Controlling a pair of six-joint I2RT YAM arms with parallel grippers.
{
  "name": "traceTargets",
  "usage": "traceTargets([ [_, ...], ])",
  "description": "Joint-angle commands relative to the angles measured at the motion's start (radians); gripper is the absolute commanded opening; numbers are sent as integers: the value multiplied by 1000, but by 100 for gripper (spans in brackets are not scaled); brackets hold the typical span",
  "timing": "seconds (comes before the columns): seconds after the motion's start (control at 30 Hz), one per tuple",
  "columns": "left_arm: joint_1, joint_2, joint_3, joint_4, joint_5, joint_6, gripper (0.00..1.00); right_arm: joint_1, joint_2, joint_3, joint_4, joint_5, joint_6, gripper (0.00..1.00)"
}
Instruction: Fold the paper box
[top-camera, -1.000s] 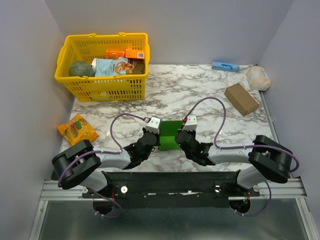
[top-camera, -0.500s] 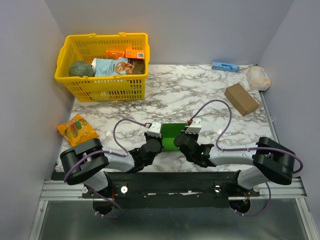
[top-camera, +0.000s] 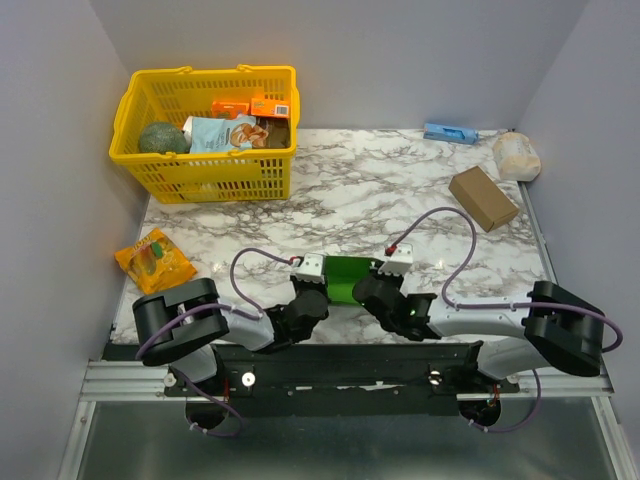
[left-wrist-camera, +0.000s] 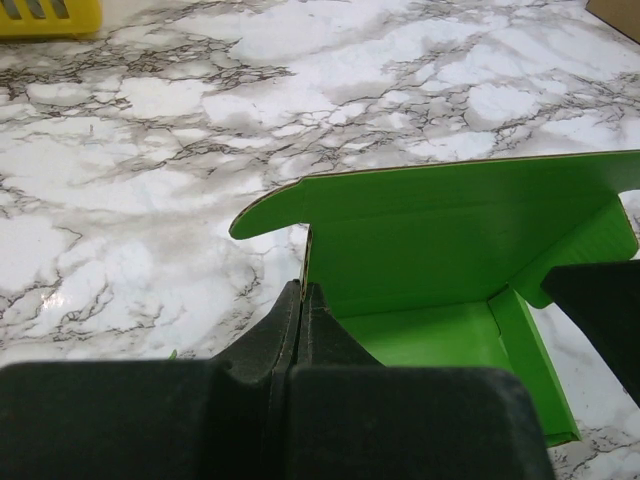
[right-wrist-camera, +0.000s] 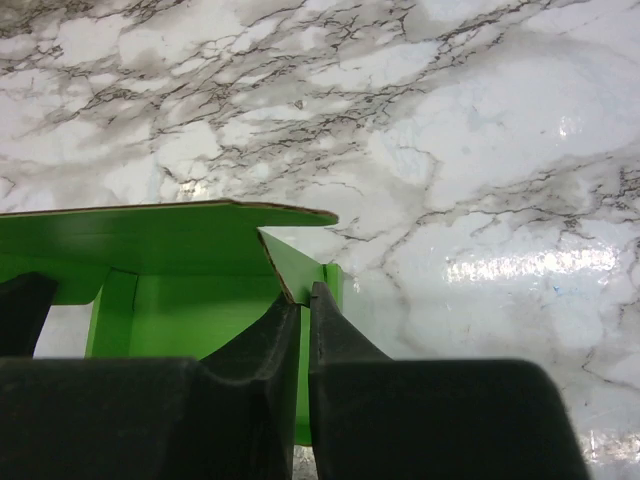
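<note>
Change: the paper box (top-camera: 352, 275), the left claw (left-wrist-camera: 302, 295) and the right claw (right-wrist-camera: 303, 292) sit nearer the worktop's (top-camera: 380, 190) near edge than a second ago.
Box: bright green thin card, creased, back panel upright, flap corners rounded; on white grey-veined marble, between the claws.
Left claw: pinched tight on the box's left wall.
Right claw: narrow slit at the right wall; grip cannot be told.
Pose: both low, converging inward.
</note>
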Motion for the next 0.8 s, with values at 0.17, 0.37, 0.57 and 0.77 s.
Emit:
traceTargets([
  [0.17, -49, 109, -43, -251, 1, -49, 0, 25, -160, -103, -109, -93, 75, 28],
  [0.37, -60, 122, -48, -246, -12, -44, 0, 28, -230, -133, -132, -134, 76, 37],
  [0.57, -63, 86, -40, -240, 29, 20, 0, 28, -370, -176, -143, -139, 9, 65],
  [0.77, -63, -36, -22, -317, 128, 65, 0, -39, -468, -108, -143, -316, -246, 86],
])
